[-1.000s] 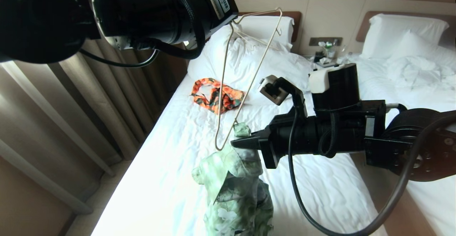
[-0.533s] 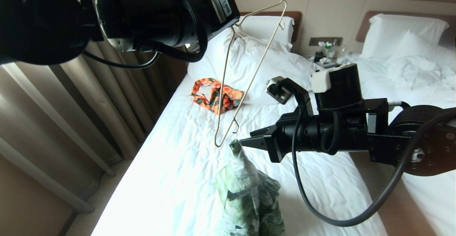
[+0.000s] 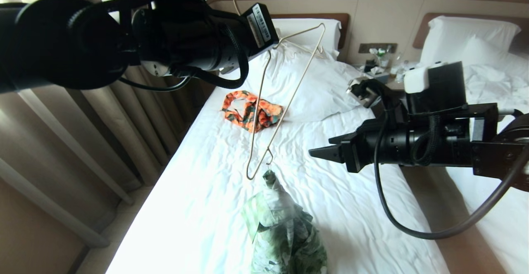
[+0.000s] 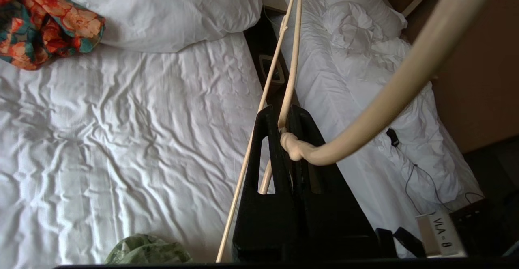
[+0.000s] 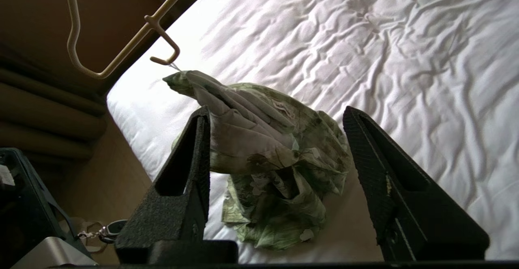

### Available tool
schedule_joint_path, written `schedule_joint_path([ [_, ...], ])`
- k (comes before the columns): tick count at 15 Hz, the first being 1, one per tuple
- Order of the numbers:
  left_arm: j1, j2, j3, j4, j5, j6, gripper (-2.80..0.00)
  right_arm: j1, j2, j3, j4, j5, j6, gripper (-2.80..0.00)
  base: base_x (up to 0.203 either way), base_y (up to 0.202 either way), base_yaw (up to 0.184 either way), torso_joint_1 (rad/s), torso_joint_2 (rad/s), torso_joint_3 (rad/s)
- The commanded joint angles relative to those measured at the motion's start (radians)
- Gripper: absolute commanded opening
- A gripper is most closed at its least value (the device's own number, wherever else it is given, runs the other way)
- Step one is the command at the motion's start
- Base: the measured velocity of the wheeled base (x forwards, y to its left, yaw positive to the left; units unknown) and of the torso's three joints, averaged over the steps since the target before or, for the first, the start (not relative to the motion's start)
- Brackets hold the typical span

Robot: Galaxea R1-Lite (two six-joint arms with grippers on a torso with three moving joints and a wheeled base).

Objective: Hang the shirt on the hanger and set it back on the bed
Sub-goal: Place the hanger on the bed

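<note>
Landmark: everything here is placed relative to the bed (image 3: 198, 208), the one with the wrinkled white sheet that fills the middle of the head view.

Left gripper (image 4: 284, 117): up high over the head end of the bed, jaws clamped tight on the twisted neck of the hanger (image 3: 285, 100). Basically no gap, the wire is pinched right between them.

Hanger: thin cream wire, dangling in the air above the bed and tilted, so one shoulder corner points down toward the sheet. The curved hook sticks out past the jaws in the left wrist view.

Shirt (image 3: 285, 232): green leafy print, bunched up in a heap on the foot half of the bed. One pinched-up peak of fabric stands up just under the hanger's small notch hook, and in the right wrist view there's a thin thread running from that peak to the notch hook, so it looks snagged there. None of it is over the hanger's shoulders.

Right gripper (image 5: 275, 147): hovering above the bed's right edge, level, pointing at the shirt. Jaws spread wide with nothing in them, clear of the shirt.

Orange-and-green garment (image 3: 251, 110): crumpled on the bed right in front of the pillows (image 3: 314, 79).

Second bed (image 3: 487, 79): off past the right edge of the bed, rumpled white duvet, with a nightstand (image 3: 378, 69) of small stuff between the two.
</note>
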Motion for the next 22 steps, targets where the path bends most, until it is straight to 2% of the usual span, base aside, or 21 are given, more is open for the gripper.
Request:
schedule_joint_path([
  [1,0.013,0.009,0.026,-0.003,0.001,-0.003,-2.8,-0.077,-0.077,0.042,0.0,0.009,0.002,-2.8,0.0,0.0,0.0,0.0,0.0,0.0],
  [4,0.017,0.032,0.093,-0.007,0.001,-0.001,-2.8,-0.165,-0.128,0.102,-0.003,0.024,0.0,-2.8,0.0,0.0,0.0,0.0,0.0,0.0],
  [7,0.008,0.08,0.238,-0.031,0.009,0.015,-2.8,-0.238,-0.161,0.112,0.006,0.016,0.001,-2.8,0.0,0.0,0.0,0.0,0.0,0.0],
  [10,-0.011,0.142,0.439,-0.171,0.028,0.021,-2.8,-0.327,-0.21,0.153,0.02,0.022,0.001,-2.8,0.0,0.0,0.0,0.0,0.0,0.0],
  [12,-0.017,0.229,0.508,-0.277,0.046,0.023,-2.8,-0.38,-0.213,0.179,0.019,0.023,0.0,-2.8,0.0,0.0,0.0,0.0,0.0,0.0],
  [16,-0.015,0.393,0.528,-0.339,0.071,0.026,-2.8,-0.449,-0.216,0.241,0.011,0.024,-0.007,-2.8,0.0,0.0,0.0,0.0,0.0,0.0],
  [22,-0.006,0.486,0.532,-0.413,0.072,0.018,-2.8,-0.513,-0.183,0.26,0.012,0.026,-0.039,-2.8,0.0,0.0,0.0,0.0,0.0,0.0],
])
